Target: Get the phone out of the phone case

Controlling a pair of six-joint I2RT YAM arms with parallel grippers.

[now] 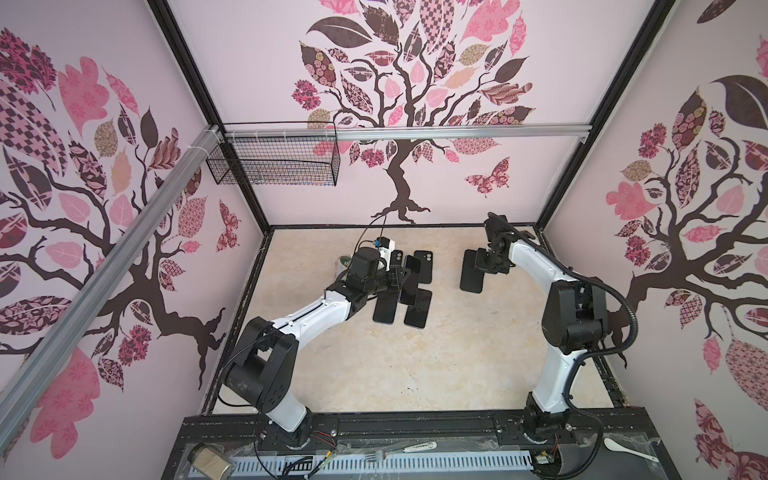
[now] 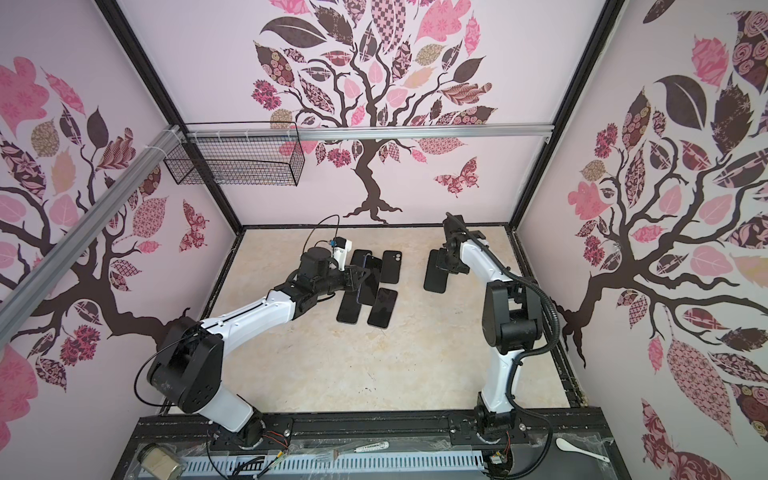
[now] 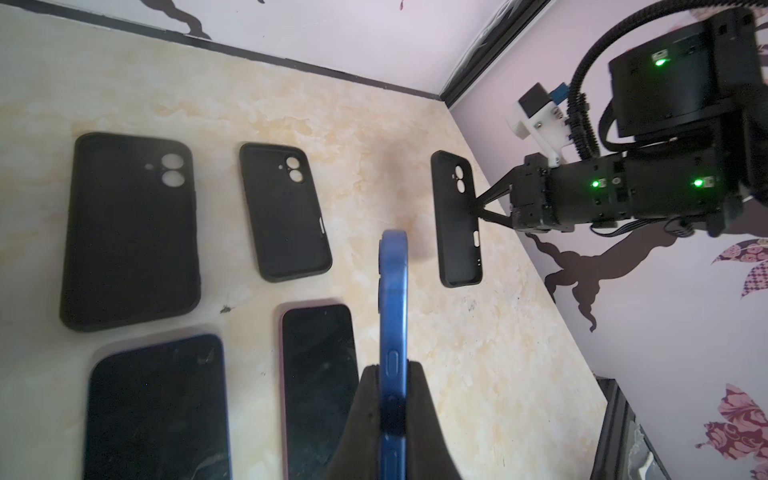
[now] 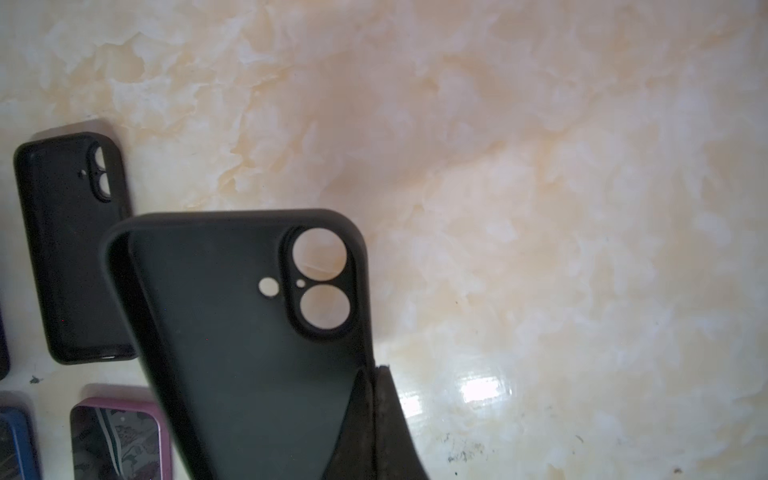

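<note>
On the left, the left end effector [image 3: 392, 376] is seen clamped on the blue phone [image 3: 392, 291], which is held on edge above the desk [image 3: 478, 353], out of its case. Around it, two empty black cases [image 3: 129, 232] and two bare phones [image 3: 320, 382] are laid flat on the desk, the phones screen up. To the right, well apart, the black phone case [image 4: 232, 332] is pinched by its side wall in the right end effector [image 4: 374, 374] and is held raised off the desk, empty.
</note>
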